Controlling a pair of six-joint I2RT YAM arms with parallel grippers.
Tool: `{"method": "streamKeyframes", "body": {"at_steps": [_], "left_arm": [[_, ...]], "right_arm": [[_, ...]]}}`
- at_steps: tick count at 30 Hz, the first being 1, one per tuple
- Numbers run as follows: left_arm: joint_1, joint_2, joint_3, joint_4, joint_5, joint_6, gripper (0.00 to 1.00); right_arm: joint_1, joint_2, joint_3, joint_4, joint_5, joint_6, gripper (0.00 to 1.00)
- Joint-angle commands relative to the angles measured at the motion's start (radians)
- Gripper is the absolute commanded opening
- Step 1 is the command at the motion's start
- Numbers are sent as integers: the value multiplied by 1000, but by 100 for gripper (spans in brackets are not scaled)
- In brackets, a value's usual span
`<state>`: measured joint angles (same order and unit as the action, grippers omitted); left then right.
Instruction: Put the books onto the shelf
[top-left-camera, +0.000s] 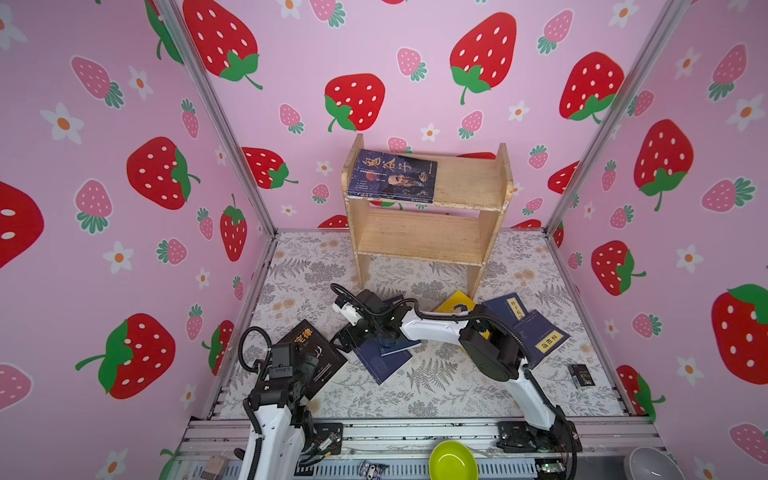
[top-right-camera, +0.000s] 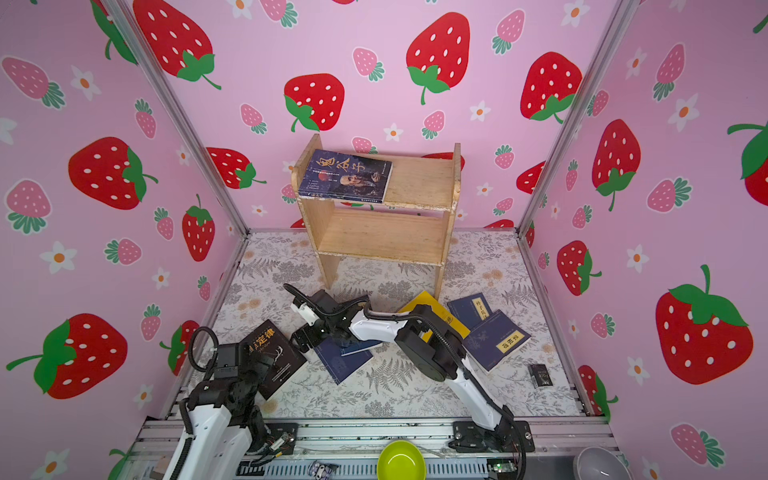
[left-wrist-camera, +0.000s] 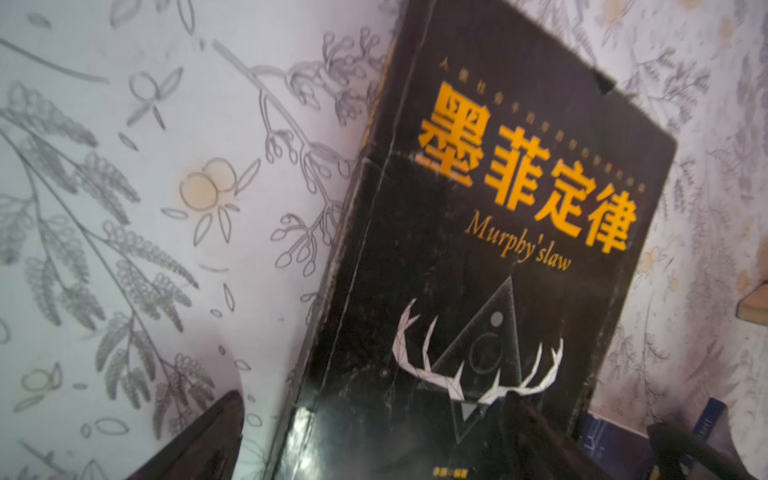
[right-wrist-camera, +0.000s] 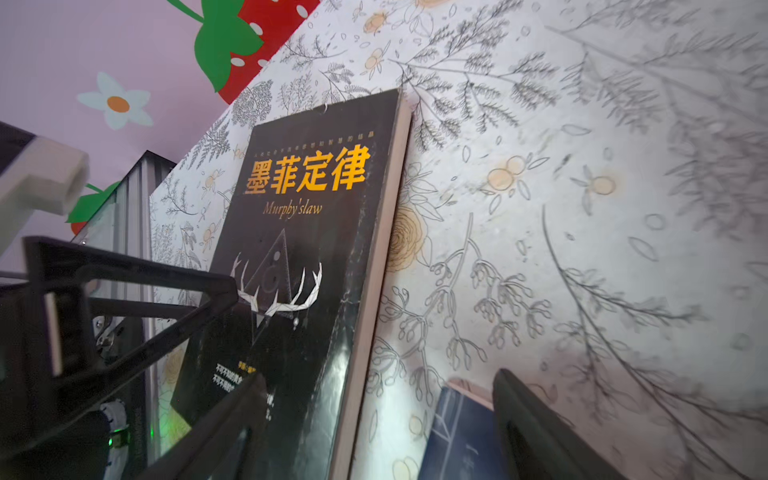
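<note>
Right gripper (right-wrist-camera: 380, 378) and left gripper (left-wrist-camera: 376, 395) both spread wide by the black book (right-wrist-camera: 307, 249).

The right gripper sits low over the flowery table (top-left-camera: 436, 386), holding nothing; the black book's edge and a navy book (right-wrist-camera: 457, 428) show between its fingers (right-wrist-camera: 532, 415). Its arm bends up at the elbow and reaches across the middle to the left side. The left gripper hangs just above the black book, holding nothing, its arm folded close to its base. The purple book (top-left-camera: 392, 176) lies flat on top of the shelf (top-left-camera: 419, 237). The yellow book (top-left-camera: 457, 303) and two more navy books (top-left-camera: 536, 332) lie on the table.
</note>
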<state>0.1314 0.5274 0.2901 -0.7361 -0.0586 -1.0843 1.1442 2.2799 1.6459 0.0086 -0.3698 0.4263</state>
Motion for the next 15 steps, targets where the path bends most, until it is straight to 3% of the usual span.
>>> {"method": "streamKeyframes", "body": {"at_steps": [1,5,10,15], "left_arm": [[5,-14,-32,57,87,4,97],[4,-56,-67,95,137,11,97],[5,-146,-140,187,231,-33,91],[6,-226,-174,182,228,-67,91]], "right_arm": [[5,42,62,-111,-66,25,85],[5,103,130,-165,-113,28,82],[14,153,189,-174,-219,34,68],[12,152,225,-203,-279,19,53]]}}
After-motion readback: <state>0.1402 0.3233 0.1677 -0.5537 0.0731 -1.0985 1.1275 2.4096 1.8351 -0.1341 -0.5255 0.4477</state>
